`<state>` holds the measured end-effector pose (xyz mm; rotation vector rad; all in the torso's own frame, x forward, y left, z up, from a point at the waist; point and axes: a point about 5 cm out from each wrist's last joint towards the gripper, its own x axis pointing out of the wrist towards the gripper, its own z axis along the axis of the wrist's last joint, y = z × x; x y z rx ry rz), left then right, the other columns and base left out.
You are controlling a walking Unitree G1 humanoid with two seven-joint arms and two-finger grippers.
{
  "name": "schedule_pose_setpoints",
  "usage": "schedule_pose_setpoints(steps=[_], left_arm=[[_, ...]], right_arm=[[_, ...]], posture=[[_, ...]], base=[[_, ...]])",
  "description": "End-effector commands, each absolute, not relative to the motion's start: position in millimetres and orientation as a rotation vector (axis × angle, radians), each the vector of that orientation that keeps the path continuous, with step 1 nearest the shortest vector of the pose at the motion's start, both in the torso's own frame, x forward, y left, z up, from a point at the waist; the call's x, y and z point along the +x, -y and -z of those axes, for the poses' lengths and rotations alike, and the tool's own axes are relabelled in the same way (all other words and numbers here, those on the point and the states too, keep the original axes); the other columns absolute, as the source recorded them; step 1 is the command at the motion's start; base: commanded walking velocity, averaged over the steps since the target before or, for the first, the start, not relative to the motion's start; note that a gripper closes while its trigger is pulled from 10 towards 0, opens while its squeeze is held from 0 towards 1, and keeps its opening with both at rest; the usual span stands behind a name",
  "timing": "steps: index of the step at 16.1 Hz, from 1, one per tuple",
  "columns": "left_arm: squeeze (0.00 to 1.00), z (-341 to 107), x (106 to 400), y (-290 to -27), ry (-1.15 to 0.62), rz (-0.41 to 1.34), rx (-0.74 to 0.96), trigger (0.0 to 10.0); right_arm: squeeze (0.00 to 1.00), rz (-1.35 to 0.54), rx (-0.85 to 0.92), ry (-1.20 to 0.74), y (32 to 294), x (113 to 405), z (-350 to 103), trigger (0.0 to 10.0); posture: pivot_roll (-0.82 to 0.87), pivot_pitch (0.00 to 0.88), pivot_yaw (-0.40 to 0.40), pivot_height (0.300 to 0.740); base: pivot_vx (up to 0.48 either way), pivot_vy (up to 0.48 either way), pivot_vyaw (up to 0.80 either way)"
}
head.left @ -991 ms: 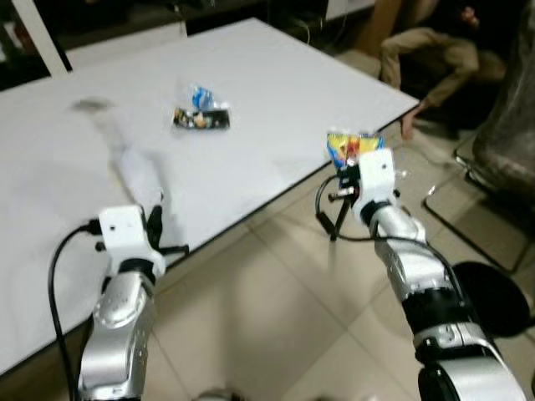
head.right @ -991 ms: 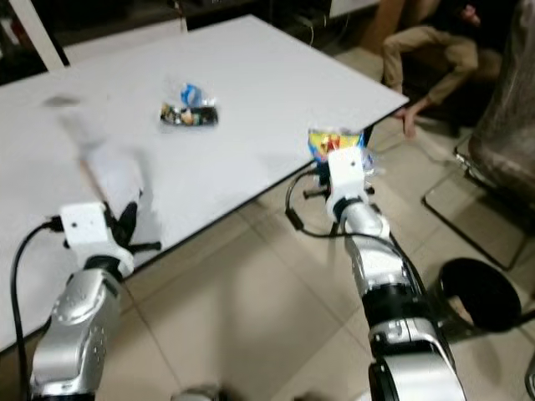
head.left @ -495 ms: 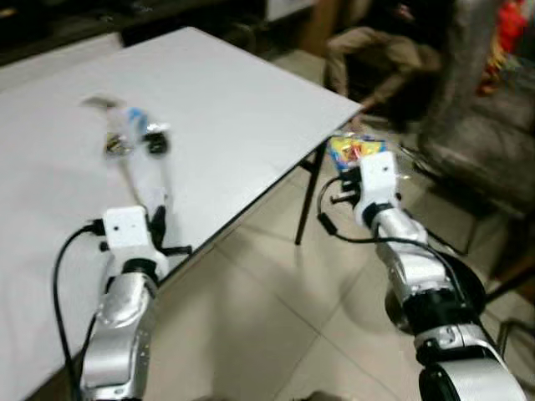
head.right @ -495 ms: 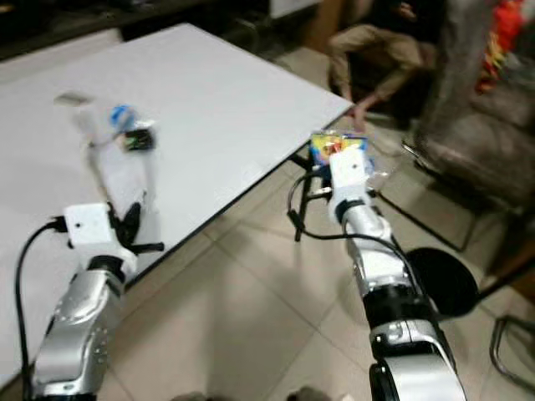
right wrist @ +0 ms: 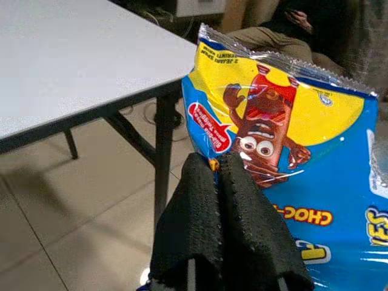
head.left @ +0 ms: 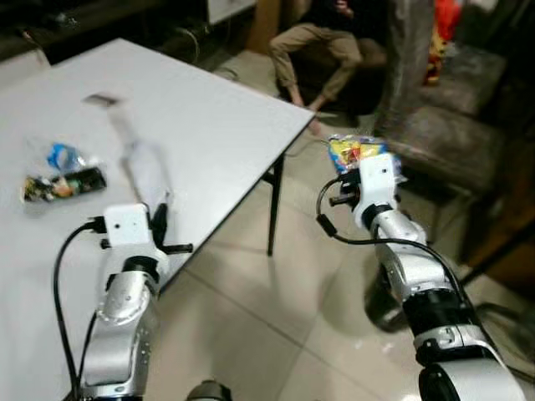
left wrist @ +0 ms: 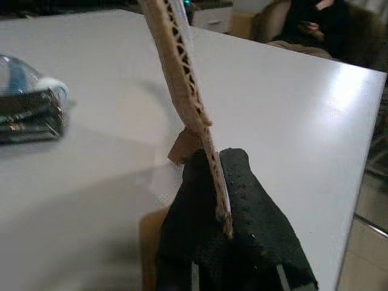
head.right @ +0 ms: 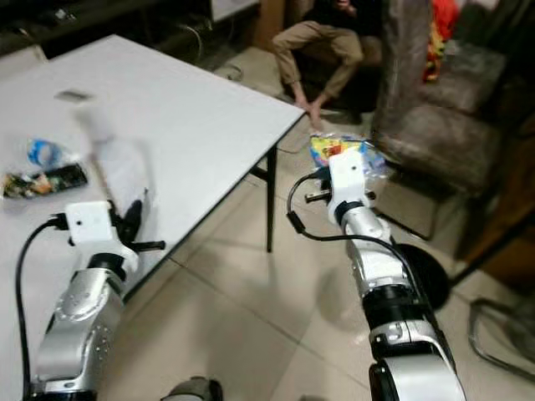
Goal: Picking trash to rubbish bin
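Right end effector (right wrist: 219, 159) is clamped on the wrapper's (right wrist: 285, 145) edge: light, crinkly, slippery film. Left end effector (left wrist: 217, 159) pinches a thin, stiff cardboard strip (left wrist: 179, 73) above the table (left wrist: 291, 103).

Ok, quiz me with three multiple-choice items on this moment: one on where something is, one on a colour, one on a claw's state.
1. Where do the leftover wrappers lie?
A. on the white table
B. on the floor tiles
C. on the armchair

2. Which colours mark the snack bag in the right claw?
A. red and green
B. yellow and blue
C. black and white

3. What is the left claw doing?
A. hanging open
B. shut on nothing
C. shut on a cardboard strip

Answers:
1. A: the head views show them resting on the table, to the robot's left.
2. B: the right wrist view shows a yellow top and blue lower part with a cartoon figure.
3. C: the left wrist view shows both fingers pinching the cardboard strip.
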<state>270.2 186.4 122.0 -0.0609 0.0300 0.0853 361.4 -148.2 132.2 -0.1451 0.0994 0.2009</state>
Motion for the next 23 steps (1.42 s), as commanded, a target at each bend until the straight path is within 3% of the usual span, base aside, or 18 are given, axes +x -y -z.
schedule_pose_setpoints(steps=[1, 3, 23], left_arm=[[0.0, -121.0, 269.7, -179.9, -0.037, -0.068, -0.072, 10.0], [0.0, -120.9, 269.8, -179.8, -0.038, -0.066, -0.069, 10.0], [0.0, -119.4, 269.6, -180.0, -0.044, -0.069, -0.062, 10.0]], right_arm=[[0.0, -0.166, -0.145, -0.087, 161.2, 361.7, -136.0, 10.0], [0.0, -0.166, -0.145, -0.09, 161.2, 361.9, -135.9, 10.0], [0.0, -0.168, -0.149, -0.093, 159.5, 361.8, -134.7, 10.0]], posture=[[-0.05, 0.106, -0.017, 0.74], [-0.05, 0.106, -0.017, 0.74], [-0.05, 0.106, -0.018, 0.74]], base=[[0.315, 0.0, 0.0], [0.319, 0.0, 0.0], [0.298, 0.0, -0.73]])
